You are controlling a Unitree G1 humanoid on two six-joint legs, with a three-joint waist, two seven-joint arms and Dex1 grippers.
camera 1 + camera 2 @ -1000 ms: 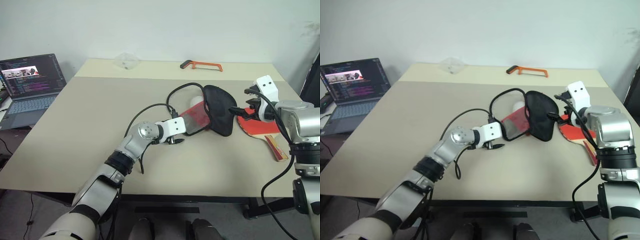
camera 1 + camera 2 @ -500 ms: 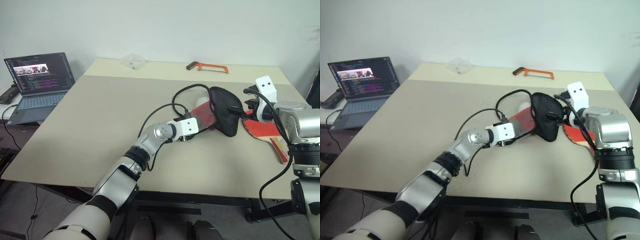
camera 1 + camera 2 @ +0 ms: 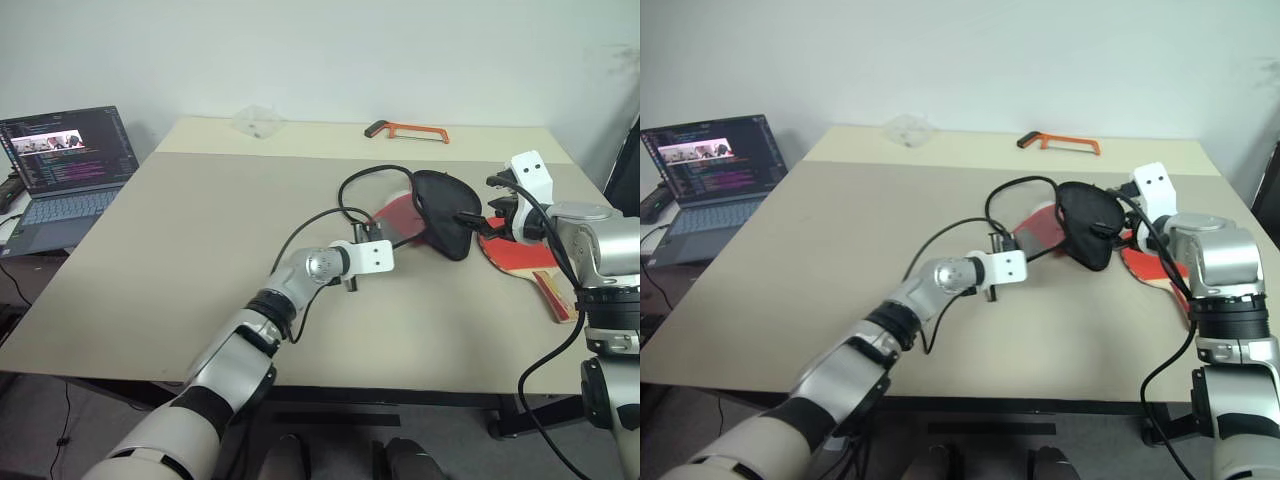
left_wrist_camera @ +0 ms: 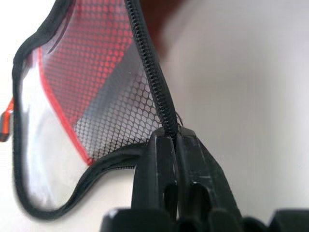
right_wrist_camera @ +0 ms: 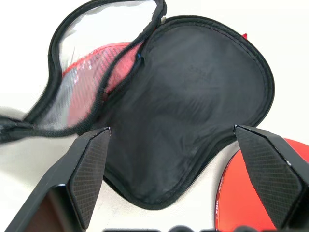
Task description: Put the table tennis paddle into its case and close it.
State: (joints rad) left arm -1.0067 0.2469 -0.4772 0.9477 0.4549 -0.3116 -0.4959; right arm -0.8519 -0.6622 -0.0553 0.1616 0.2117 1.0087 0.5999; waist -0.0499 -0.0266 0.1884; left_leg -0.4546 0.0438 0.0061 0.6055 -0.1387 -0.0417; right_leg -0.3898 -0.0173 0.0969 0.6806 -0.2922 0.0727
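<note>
Left wrist view: my left gripper [image 4: 173,137] pinches the case [image 4: 91,92] zipper edge; right gripper [image 5: 171,169] gapes empty. I judge thin trim may slip out.

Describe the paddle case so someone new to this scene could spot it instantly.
On the beige table, look right of centre, between the two pincers. The case lies unzipped there, one flap black fabric, the other see-through mesh over red, with the left pincer shut on its zip edge. Unlike the flat red table tennis paddle beside it, it is soft, floppy and black-trimmed.
</note>
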